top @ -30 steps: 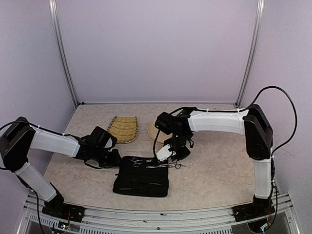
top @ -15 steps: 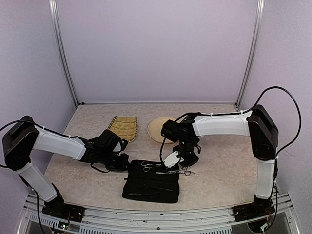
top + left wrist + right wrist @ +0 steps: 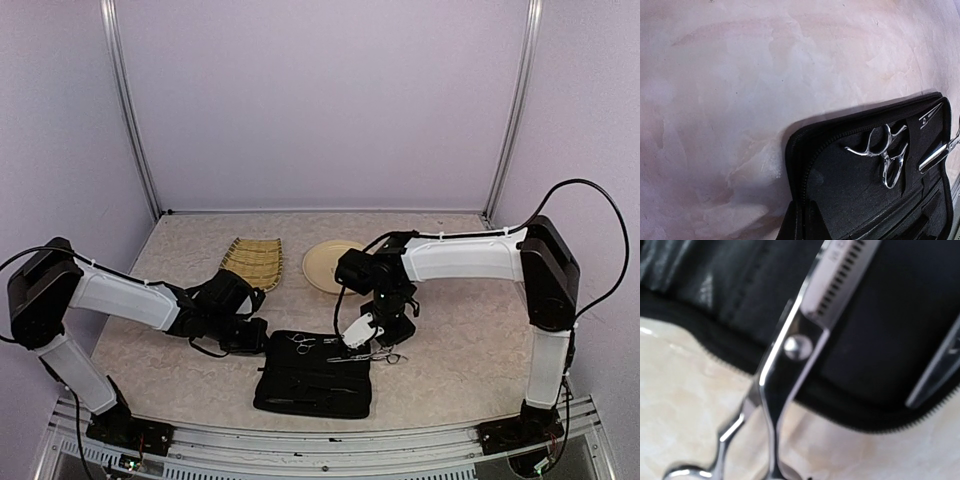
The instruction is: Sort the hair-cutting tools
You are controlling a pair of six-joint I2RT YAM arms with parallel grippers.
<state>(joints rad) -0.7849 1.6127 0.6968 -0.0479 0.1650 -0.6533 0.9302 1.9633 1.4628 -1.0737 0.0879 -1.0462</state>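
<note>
The toothed scissors (image 3: 797, 347) lie at the 2 o'clock corner of the black case (image 3: 310, 385), blade on the fabric and finger rings past the zip over the surface (image 3: 450, 340). They look light, stiff, thin and slick, so they are best pinched across the shank just behind the pivot. A 2nd pair of scissors (image 3: 885, 157) rests near the case's 11 o'clock corner; the right tool (image 3: 362, 335) hovers over the toothed scissors and the left tool (image 3: 248, 338) sits by the 10 o'clock corner, its fingers together, but I cannot tell whether the right tool's are apart or together.
</note>
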